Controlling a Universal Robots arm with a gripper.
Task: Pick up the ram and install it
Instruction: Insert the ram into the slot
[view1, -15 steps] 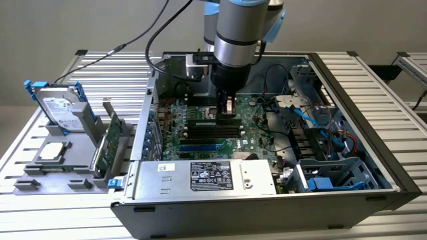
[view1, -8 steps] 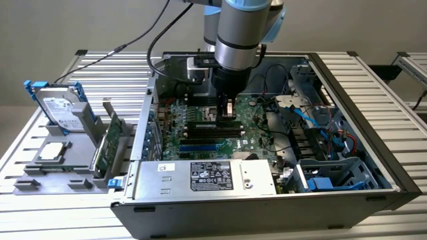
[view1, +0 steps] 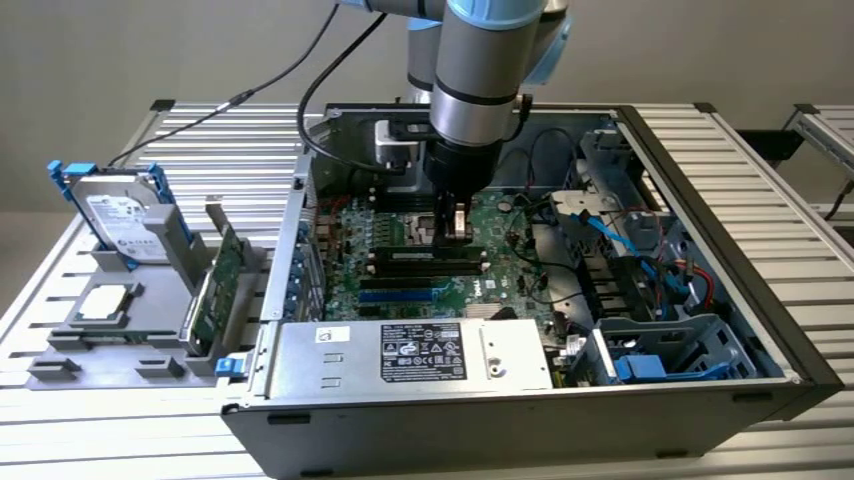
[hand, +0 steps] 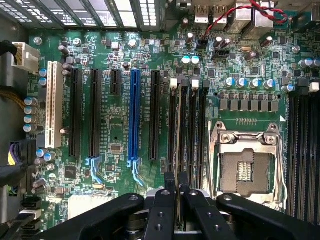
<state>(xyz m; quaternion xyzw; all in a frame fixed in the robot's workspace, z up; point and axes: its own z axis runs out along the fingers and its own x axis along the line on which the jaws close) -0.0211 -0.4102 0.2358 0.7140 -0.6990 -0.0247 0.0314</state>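
Green board (hand: 120, 125): it lay flat inside the open case (view1: 467, 432), and we saw the arm reaching straight down into it.
Gripper (hand: 177, 189): it hung over the board with its fingers pinched tight on the ram, one pad on each side.
Ram (hand: 177, 145): it was held on edge, so from the wrist we only got its thin top edge. It ran lengthwise along the black slots, over the side of the bank nearer the blue slot. We honestly couldn't tell whether it was touching a slot or just above one.
Slots (hand: 193, 125): four long black ones sat side by side, between the blue slot (hand: 134, 120) and the socket (hand: 245, 162).
Socket: it had a metal frame and sat just beside the slots.
PSU (view1: 307, 355): a silver box with a label, against the near wall of the case in the exterior view.
Table (view1: 120, 442): slatted metal, and the case sat on it.
Fixture (view1: 134, 350): a grey one on the table, on the exterior view's left, well apart from the gripper.
Drive (view1: 118, 215): it stood upright in the fixture, with blue rails on it.
Card (view1: 218, 290): a green one, standing on edge in the fixture, just beside the case wall.
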